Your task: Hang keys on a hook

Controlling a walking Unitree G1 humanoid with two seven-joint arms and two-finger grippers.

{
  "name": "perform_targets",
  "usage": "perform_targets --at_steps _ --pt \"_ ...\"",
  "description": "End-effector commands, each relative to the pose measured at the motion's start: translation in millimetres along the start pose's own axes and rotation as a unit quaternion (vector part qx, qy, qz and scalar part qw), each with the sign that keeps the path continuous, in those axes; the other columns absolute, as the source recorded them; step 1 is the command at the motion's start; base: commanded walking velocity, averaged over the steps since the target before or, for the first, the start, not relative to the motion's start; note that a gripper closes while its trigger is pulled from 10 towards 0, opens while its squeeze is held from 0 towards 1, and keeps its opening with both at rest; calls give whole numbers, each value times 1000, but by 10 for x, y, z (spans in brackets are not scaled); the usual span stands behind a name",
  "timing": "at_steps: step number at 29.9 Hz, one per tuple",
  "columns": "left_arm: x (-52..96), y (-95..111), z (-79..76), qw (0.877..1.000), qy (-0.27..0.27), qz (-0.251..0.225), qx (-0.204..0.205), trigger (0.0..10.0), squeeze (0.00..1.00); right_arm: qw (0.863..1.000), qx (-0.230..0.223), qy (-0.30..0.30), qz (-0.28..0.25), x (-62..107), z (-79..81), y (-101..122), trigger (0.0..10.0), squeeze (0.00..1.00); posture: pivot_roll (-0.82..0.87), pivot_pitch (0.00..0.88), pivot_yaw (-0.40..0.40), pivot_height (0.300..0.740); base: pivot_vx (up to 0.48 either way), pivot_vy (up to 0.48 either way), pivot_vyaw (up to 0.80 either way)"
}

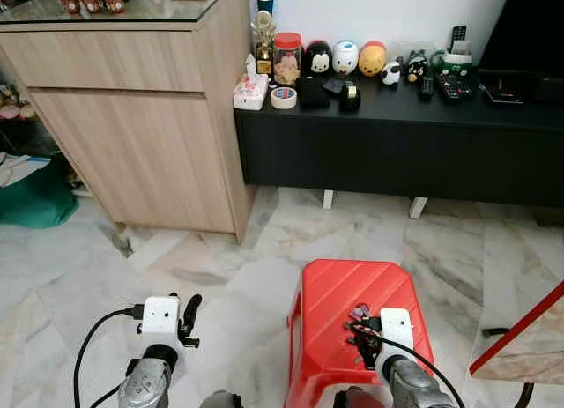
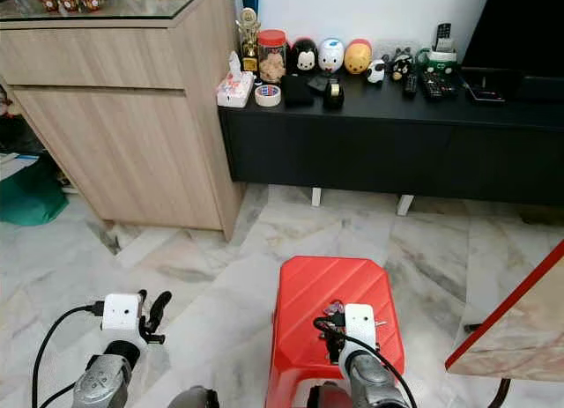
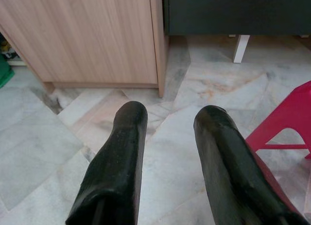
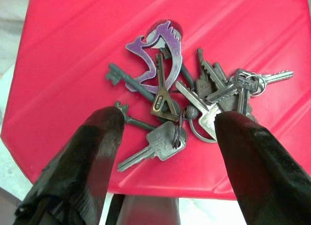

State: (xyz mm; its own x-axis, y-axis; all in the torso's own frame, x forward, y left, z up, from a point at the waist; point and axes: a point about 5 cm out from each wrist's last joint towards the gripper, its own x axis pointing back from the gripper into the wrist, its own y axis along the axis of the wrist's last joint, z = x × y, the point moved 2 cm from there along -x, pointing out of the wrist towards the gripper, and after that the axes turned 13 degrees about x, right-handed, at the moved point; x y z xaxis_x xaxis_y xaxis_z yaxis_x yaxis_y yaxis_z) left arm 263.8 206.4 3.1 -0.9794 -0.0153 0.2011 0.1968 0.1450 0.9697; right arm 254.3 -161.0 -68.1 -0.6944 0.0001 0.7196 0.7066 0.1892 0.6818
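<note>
- Our right gripper (image 4: 167, 125) hangs wide open over the keys (image 4: 194, 106) on the red stool (image 1: 339, 293).
- Our left gripper (image 3: 170, 132), left of that stool, is open over the marble floor (image 3: 43, 152).
- We cannot read the key stamps.

The keys (image 4: 184, 106) lie on the stool (image 1: 339, 293), toward its near edge. The right gripper (image 4: 167, 132) hangs just above them, one finger either side. The left gripper (image 1: 187, 318) is left of the stool, over the floor (image 1: 220, 267). Behind the stool stand a cabinet (image 1: 150, 144) and, to its right, a low shelf (image 1: 397, 144).
</note>
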Motion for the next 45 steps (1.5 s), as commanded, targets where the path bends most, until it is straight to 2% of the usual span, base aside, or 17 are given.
perform_targets --at_steps 1,16,22,30,31,32,33,34,37,38,39,40,41,45 --pt "-5 -4 -23 1000 -7 2 -3 10000 0 1000 -2 -3 -6 -6 5 38 10000 0 24 87 6 654 0 0 0" --pt "75 26 -26 1000 -10 -12 -1 10000 0 999 -20 -15 -43 -5 -32 142 10000 0 33 155 11 654 0 0 0" --pt "116 36 -31 1000 -11 -13 -2 10000 0 998 -11 -11 -61 2 -3 172 10000 0 51 187 15 654 0 0 0" --pt "157 44 8 1000 -7 -10 -6 10000 0 998 1 -4 -57 -4 52 180 10000 0 61 201 20 654 0 0 0" --pt "163 42 12 1000 -7 -9 -7 10000 0 998 0 -3 -56 -4 55 178 8392 0 61 203 21 654 0 0 0" --pt "168 42 13 1000 -7 -9 -7 10000 0 998 -1 -3 -56 -4 57 176 8392 0 61 203 21 654 0 0 0" --pt "171 42 14 1000 -6 -8 -7 10000 0 998 1 -5 -55 -4 56 172 3216 0 63 204 22 654 0 0 0" --pt "174 41 17 1000 -6 -7 -7 10000 0 999 2 -6 -53 -4 56 166 0 0 65 205 24 654 0 0 0" --pt "179 43 20 1000 -5 -6 -8 10000 0 999 2 -6 -51 -4 59 160 0 0 64 205 24 654 0 0 0" --pt "181 44 22 1000 -5 -6 -8 10000 0 999 0 -7 -51 -4 56 158 980 0 64 204 25 654 0 0 0" --pt "181 45 23 1000 -5 -6 -8 10000 0 999 -1 -9 -51 -3 54 157 980 0 64 205 25 654 0 0 0" --pt "185 48 28 1000 -4 -5 -9 10000 0 999 -2 -11 -49 -2 47 149 8549 0 65 205 26 654 0 0 0" --pt "184 49 30 1000 -4 -5 -9 10000 0 999 -1 -12 -48 -2 44 143 10000 0 65 205 26 654 0 0 0" --pt "194 42 41 1000 -2 -2 -11 10000 0 999 1 -17 -43 -1 34 124 10000 0 64 203 26 654 0 0 0"
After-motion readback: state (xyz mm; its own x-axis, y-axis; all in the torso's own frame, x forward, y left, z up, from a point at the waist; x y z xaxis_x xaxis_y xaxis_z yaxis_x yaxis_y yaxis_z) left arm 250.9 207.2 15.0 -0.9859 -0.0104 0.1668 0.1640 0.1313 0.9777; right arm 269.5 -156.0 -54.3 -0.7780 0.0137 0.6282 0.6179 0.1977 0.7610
